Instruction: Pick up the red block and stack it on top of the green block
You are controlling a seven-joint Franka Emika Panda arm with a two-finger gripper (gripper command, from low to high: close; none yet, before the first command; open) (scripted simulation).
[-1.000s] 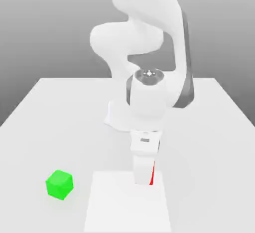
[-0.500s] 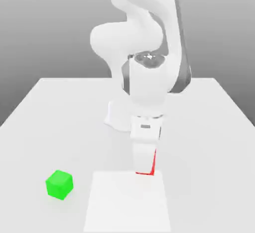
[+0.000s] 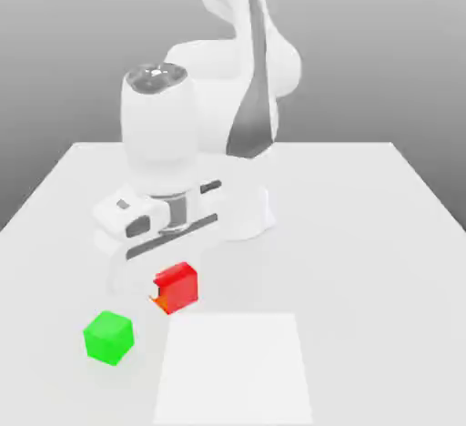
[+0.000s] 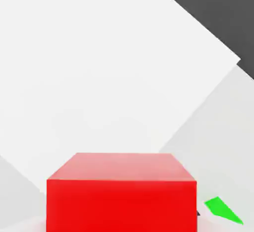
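Observation:
The red block hangs just under my hand, raised off the table, with my gripper shut on it. In the hand view the red block sits close up between the jaws. The green block rests on the table, lower and toward the exterior view's left of the red one, apart from it. A sliver of the green block peeks out beside the red block in the hand view.
A white square patch lies flat on the grey table near its front edge, to the exterior view's right of the green block. The arm's base stands behind at the table's middle.
The arm swung toward the exterior view's left and the hand turned, carrying the red block from above the white patch's back edge to a spot near the green block.

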